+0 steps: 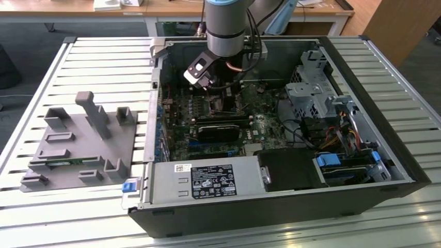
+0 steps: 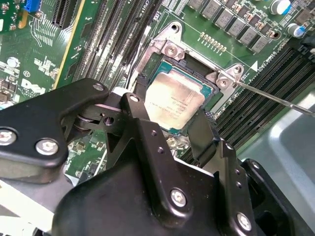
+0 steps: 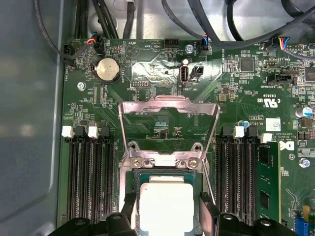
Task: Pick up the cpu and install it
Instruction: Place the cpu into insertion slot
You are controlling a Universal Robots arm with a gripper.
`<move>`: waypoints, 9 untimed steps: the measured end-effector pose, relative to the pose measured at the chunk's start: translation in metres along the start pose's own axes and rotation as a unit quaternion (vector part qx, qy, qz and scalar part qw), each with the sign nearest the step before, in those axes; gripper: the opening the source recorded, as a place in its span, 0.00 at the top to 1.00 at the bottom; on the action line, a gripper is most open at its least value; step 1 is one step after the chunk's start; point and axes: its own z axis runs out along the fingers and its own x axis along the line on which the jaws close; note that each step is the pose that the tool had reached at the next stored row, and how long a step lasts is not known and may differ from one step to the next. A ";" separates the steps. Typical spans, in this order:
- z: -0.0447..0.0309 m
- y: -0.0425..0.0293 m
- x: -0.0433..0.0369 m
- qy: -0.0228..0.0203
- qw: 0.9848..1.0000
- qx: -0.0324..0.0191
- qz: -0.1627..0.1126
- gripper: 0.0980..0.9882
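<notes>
The end effector [image 2: 171, 103] is open around the small flat square cpu [image 2: 174, 98], a chip with a silver-grey metal top and a thin pale rim. In both wrist views its 2 black fingers [image 3: 209, 216] are on 2 opposite sides of the chip. The cpu sits within the dark square socket frame [image 2: 194, 64] on the green motherboard [image 3: 246, 83], its top level with the frame around it (how deeply it is seated cannot be made out).

In the first wrist view, the silver metal bracket [image 3: 170, 105] hinged to the socket frame is swung open and stands tilted up from the board just beyond the frame. Black memory slots [image 3: 91, 182] run along both sides of the socket frame, and a long narrow green memory stick [image 3: 266, 182] stands in the slot farthest from it on 1 side. A round silver coin battery [image 3: 107, 70] sits on the board beyond the bracket, well apart from the socket frame. In the second wrist view, a thin metal lever rod [image 2: 275, 98] juts out from a corner of the socket frame.

In the exterior view, the grey robot arm [image 1: 226, 26] reaches down over the socket frame inside the open black computer case [image 1: 276, 206], which lies on the white slatted counter [image 1: 103, 57]. A grey moulded tray [image 1: 69, 155] rests well apart from the socket frame, toward the exterior view's left.
</notes>
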 end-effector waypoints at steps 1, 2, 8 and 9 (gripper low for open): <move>-0.0006 0.0000 0.0000 0.000 1.000 0.000 0.000 0.43; -0.0011 0.0001 0.0000 0.000 1.000 0.000 0.000 0.43; -0.0062 0.0004 0.0001 0.000 1.000 0.000 0.000 0.43; -0.0073 0.0005 0.0001 0.000 1.000 0.000 0.000 0.44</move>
